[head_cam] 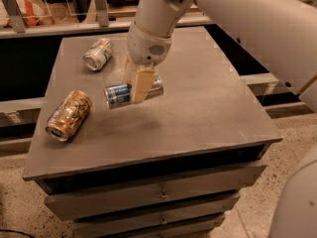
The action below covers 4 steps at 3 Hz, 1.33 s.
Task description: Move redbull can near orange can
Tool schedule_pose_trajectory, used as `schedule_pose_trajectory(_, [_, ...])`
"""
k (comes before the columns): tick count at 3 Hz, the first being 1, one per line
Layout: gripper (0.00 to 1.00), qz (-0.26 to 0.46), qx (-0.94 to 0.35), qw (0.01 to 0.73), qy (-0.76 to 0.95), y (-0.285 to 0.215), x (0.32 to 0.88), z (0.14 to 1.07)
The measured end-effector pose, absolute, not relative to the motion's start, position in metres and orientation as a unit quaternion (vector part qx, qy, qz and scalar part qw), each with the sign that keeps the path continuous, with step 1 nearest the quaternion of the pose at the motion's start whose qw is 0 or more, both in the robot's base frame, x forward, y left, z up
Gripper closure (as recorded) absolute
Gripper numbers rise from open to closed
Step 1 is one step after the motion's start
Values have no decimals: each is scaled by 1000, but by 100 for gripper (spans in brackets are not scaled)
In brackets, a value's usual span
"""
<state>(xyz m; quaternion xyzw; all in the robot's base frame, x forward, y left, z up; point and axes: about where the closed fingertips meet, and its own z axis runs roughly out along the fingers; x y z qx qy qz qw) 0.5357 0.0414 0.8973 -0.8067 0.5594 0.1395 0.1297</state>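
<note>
At the left side of the grey table top (208,108) I read the orange can (68,115) lying on its side, its silver end pointing toward the front-left corner and its bronze body with pale swirls angled back toward the centre. Behind it, at the rear-left of the top, a silver-green can (98,54) also lies on its side, well apart from the orange can. Moving right, the redbull can (118,94) is horizontal, its blue end with the silver rim facing left toward the orange can. A bare strip of table separates the two, so they are near but not touching. The redbull can is in front of the silver-green can, between the orange can and the table's centre. The gripper (133,94) is over the left-centre of the table, pointing down, and its two tan fingers (141,83) pinch the redbull can across its middle, one finger in front of the can and one behind it. A soft shadow lies on the table below and to the right of the can, which suggests it is held clear of the surface, though from this angle I cannot confirm the gap. Above the gripper, the white wrist housing (148,43) with a small grille joins the white arm (223,14), which runs up and to the right out of view. Below the table top, the front face carries stacked drawers (158,192). At the far right I read speckled floor (257,202) and part of the white robot body (297,197).
</note>
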Motion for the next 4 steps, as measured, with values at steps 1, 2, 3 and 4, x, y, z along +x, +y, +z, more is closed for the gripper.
schedule_pose_trajectory(1, [100, 157, -807, 123, 556, 80, 531, 884])
schedule_pose_trajectory(2, [100, 166, -810, 116, 550, 101, 525, 876])
schedule_pose_trajectory(3, [100, 169, -808, 105, 555, 106, 529, 860])
schedule_pose_trajectory(4, [83, 169, -808, 107, 555, 108, 529, 859])
